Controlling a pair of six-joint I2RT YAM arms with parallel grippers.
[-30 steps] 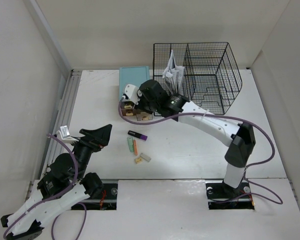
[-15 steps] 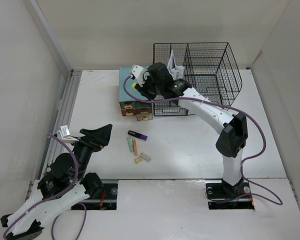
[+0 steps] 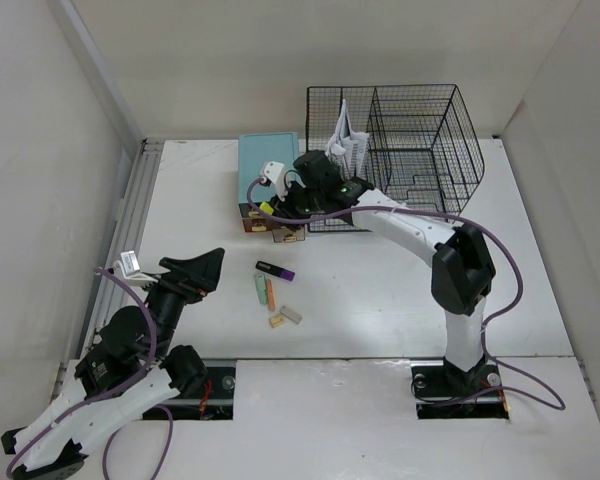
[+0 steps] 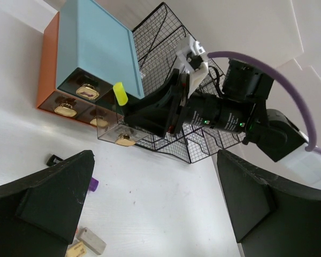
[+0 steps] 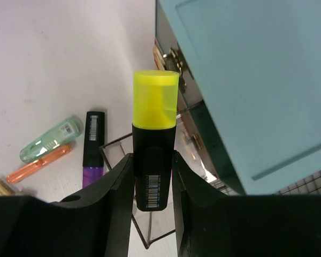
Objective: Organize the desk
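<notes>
The white desk (image 3: 380,290) carries a teal drawer box (image 3: 268,165), also in the right wrist view (image 5: 246,80). One clear drawer (image 3: 288,234) stands pulled out at the box's front. My right gripper (image 3: 276,203) is shut on a black highlighter with a yellow cap (image 5: 154,139). It holds the highlighter just above the open drawer (image 5: 144,214), cap pointing away from the wrist. The yellow cap also shows in the left wrist view (image 4: 120,93). My left gripper (image 3: 195,270) is open and empty at the near left, its fingers (image 4: 53,187) wide apart.
A purple highlighter (image 3: 275,270), a green one (image 3: 259,289), an orange pen (image 3: 270,294) and small blocks (image 3: 286,316) lie loose mid-desk. A black wire rack (image 3: 400,150) with papers (image 3: 345,145) stands at the back right. A metal rail (image 3: 130,230) runs along the left edge.
My right gripper swung back over the teal box with the highlighter, then came forward and down to the open drawer. The left arm has not moved.
</notes>
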